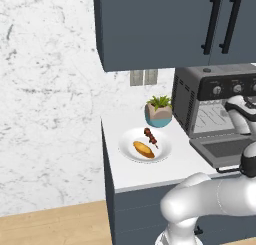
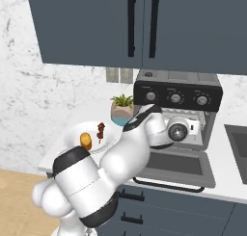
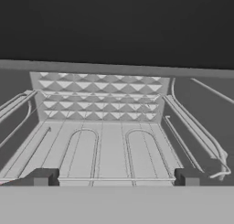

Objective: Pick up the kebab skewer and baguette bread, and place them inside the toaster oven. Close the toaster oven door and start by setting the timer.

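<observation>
Facing into the toaster oven [image 1: 212,101] with fingers [image 3: 116,177] spread wide, grasping nothing, tips hovering at the wire rack [image 3: 109,145]. Lying well left of the oven: kebab skewer [image 1: 150,136] and baguette bread [image 1: 143,149], resting side by side on the white plate [image 1: 129,148] atop the worktop [image 1: 150,171], long axes slanting. Looking small, golden-orange loaf; dark chunks. Toaster oven door [image 1: 225,149] hanging open.

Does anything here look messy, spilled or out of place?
Nothing stands out. The kebab skewer and baguette bread lie neatly on the white plate; the toaster oven has its door folded down, and the open hand points into it, holding nothing.
</observation>
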You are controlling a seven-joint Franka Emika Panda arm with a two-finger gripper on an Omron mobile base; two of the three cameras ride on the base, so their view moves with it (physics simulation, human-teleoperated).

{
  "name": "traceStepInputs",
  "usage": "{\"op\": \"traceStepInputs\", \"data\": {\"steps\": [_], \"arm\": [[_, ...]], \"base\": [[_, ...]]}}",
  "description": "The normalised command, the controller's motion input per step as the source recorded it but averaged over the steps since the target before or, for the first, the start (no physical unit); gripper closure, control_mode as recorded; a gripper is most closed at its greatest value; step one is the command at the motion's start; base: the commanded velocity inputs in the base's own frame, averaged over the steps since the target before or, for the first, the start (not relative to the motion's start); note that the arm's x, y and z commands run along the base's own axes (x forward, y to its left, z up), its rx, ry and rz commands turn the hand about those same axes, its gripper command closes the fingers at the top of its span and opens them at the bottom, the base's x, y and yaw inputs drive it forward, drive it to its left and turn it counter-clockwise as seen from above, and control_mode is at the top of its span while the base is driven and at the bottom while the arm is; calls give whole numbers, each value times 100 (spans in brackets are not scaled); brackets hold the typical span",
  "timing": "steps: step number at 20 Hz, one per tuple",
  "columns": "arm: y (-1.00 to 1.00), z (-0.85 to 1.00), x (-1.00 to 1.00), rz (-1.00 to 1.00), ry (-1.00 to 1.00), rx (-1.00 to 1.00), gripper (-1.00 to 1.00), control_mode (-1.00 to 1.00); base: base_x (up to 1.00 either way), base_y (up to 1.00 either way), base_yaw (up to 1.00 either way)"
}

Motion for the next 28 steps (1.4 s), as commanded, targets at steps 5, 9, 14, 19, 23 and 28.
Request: {"op": "traceStepInputs", "data": {"steps": [5, 9, 14, 19, 23, 28], "arm": [[0, -9, 2, -1, -6, 7, -100, -100], [1, 0, 3, 0, -10, 0, -100, -100], [4, 0, 16, 0, -4, 0, -100, -100], [1, -4, 18, 0, -1, 0, -100, -100], [0, -14, 18, 0, 0, 0, -100, -100], [0, -20, 26, 0, 0, 0, -100, -100]], "base": [[0, 0, 0], [0, 0, 0], [0, 0, 0], [0, 0, 0], [0, 0, 0], [0, 0, 0]]}}
